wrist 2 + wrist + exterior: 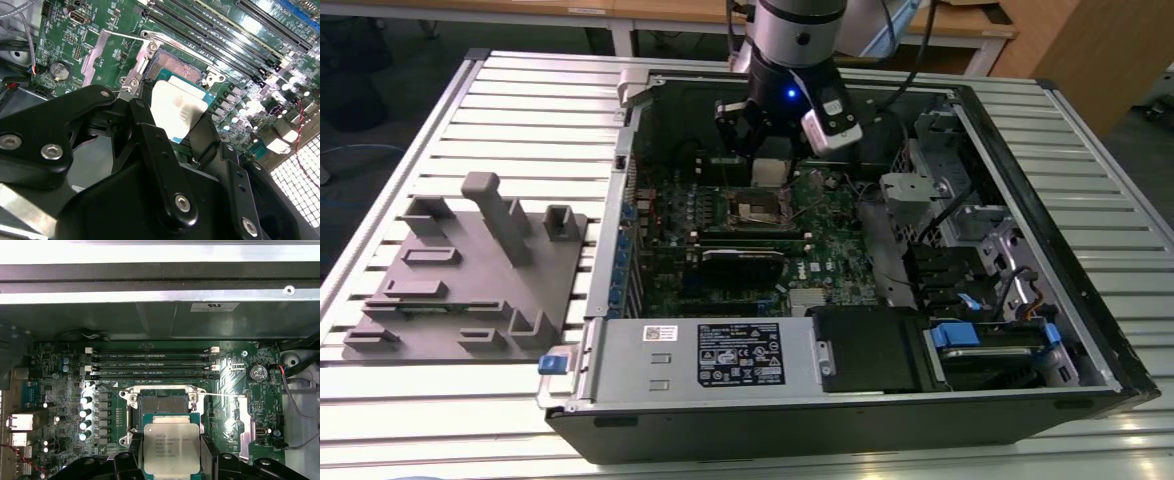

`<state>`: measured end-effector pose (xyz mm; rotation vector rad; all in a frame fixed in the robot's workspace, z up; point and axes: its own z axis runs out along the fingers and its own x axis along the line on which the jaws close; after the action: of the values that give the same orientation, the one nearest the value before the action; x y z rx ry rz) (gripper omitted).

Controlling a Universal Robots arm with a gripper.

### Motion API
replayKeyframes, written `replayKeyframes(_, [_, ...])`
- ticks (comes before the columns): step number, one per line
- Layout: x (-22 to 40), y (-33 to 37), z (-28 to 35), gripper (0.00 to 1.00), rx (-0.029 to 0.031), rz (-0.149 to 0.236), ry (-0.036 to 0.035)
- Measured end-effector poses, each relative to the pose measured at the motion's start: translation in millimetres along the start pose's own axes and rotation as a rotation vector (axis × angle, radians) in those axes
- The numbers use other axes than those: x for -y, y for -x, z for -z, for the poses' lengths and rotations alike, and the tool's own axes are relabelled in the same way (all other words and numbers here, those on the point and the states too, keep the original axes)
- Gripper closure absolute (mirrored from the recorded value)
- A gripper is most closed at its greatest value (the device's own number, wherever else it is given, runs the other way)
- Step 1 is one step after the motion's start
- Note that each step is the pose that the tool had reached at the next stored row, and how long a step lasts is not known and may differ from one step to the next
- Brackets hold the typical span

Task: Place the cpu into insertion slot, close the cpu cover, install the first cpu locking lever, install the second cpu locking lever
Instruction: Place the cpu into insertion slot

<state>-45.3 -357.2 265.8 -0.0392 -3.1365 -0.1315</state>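
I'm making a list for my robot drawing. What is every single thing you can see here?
table: one, silver slats, under everything
computer case: one, black, open, on the table
holder block: one, grey, at the exterior view's left of the case
power supply box: one, silver with a label, inside the case
motherboard: one, green, inside the case
insertion slot: one, dark rim, empty, on the motherboard
cpu cover: one, silver-grey, swung open beside the slot
memory slots: four, black, side by side near the slot
coin battery: one, silver, on the motherboard
cpu: one, silver, in the tool, near the slot
tool: one, black, shut on the cpu
arm: one, silver-grey, above the case
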Motion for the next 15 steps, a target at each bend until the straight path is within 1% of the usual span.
replayKeyframes(4, [0.0,0.0,-0.3,0.46,0.0007,-0.006,0.0002])
replayKeyframes(15, [0.3,0.0,-3.2,0.46,0.0169,-0.201,0.0007])
